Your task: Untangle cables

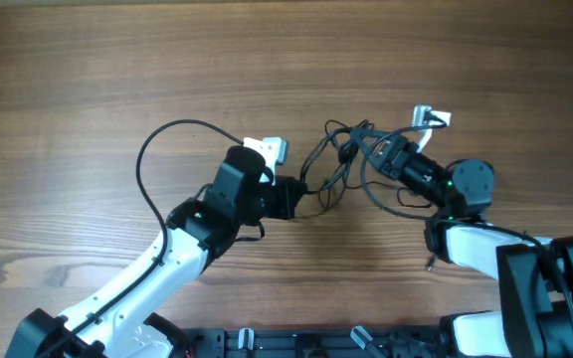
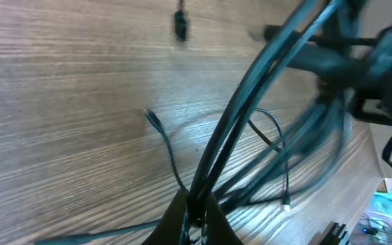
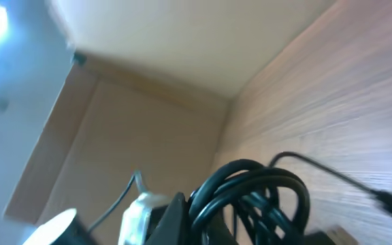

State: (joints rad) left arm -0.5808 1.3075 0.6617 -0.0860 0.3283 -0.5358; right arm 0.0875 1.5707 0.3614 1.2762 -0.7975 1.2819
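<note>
Spanning both grips, cables (image 1: 336,164) pinched in left fingers (image 2: 172,228), their loops clamped in right fingers (image 3: 172,221).

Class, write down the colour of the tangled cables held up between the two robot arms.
The cables are black, seen best in the overhead view.

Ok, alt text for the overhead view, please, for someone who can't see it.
A tangle of thin black cables is held up between two robot arms above a wooden table. The left gripper reaches in from the lower left and the right gripper from the lower right, both meeting the tangle.
</note>
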